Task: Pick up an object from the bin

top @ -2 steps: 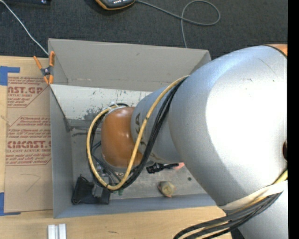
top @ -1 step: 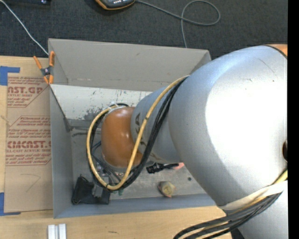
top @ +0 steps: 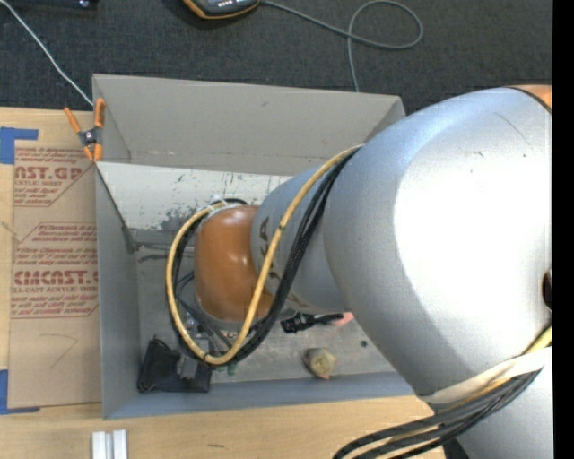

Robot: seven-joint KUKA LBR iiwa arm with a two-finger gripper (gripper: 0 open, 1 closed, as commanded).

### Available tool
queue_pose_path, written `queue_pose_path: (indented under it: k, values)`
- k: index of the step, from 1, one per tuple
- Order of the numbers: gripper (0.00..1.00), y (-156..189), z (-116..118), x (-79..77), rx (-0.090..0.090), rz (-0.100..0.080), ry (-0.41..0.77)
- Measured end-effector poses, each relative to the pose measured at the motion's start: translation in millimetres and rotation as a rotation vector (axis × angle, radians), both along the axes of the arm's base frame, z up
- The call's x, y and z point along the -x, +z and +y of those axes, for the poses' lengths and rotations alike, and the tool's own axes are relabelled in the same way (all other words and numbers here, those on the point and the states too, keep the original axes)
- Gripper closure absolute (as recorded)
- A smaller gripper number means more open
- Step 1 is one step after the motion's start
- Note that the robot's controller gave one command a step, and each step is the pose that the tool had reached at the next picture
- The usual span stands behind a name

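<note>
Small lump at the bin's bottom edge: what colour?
The lump is tan; camera view shows it.

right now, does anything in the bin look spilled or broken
Nothing stands out. A small tan lump and a black thing with a pink tip lie apart on the bin floor.

Dark, speckled, carpet-like surface [top: 269,45] is stretching across the top of the view. A thin pale cable [top: 387,47] is looping over it, and a black object with an orange rim [top: 220,7] is poking in at the upper edge. Pale wooden counter [top: 269,435] is running along the bottom and catching even light, with a small whitish metal piece [top: 109,443] lying on it at lower left.
</note>
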State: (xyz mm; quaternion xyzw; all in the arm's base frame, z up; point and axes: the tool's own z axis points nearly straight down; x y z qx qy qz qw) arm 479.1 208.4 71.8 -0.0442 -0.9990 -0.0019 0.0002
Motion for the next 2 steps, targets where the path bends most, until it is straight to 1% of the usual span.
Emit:
queue_pose_path:
  k: [1, 2]
  values:
    - [1.00, 0, 0, 0.0, 0.000, 0.000, 0.000]
    - [0.00, -2, -28, -22.9, 0.000, -0.005, 0.342]
